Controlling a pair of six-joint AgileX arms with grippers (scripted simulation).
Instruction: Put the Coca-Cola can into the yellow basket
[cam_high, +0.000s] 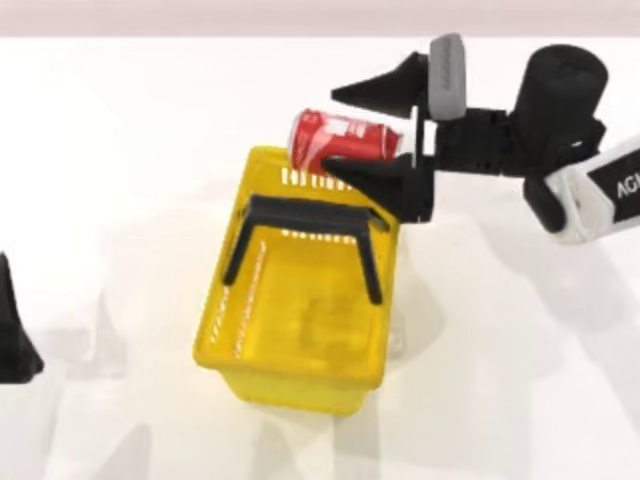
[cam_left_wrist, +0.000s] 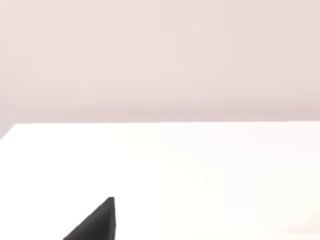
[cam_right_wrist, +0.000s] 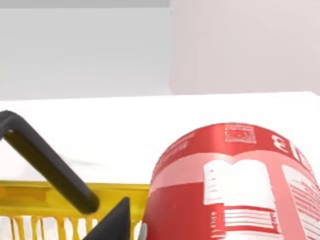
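So the right gripper (cam_high: 365, 128) is up over the far end of the yellow basket (cam_high: 240, 345), and its fingers (cam_high: 380, 178) are spread wide with the Coca-Cola can (cam_high: 340, 140) sitting between them. From the top view, one finger runs past the far side of the can and the other crosses the near side, but I honestly can't tell whether either one is actually touching it, so there's no clear squeeze on it. The can is lying on its side, long axis running roughly left to right across the tabletop (cam_high: 520, 380), tilted just a little, with one end pointing back toward the gripper body and the other pointing toward the top view's left. It overlaps the basket's far rim rather than sitting down inside. The basket's black handle (cam_high: 300, 215) is folded across the opening just below the can in the top view. In the right wrist view the can (cam_right_wrist: 235, 185) fills the near part of the picture, label text showing, with the yellow rim (cam_right_wrist: 45, 195) and the handle (cam_right_wrist: 50, 167) beside it. The left gripper (cam_high: 15, 340) is parked way over at the left edge of the tabletop, and I can't tell what its fingers are doing; the left wrist view only shows a dark finger (cam_left_wrist: 97, 222) tip over bare white tabletop.
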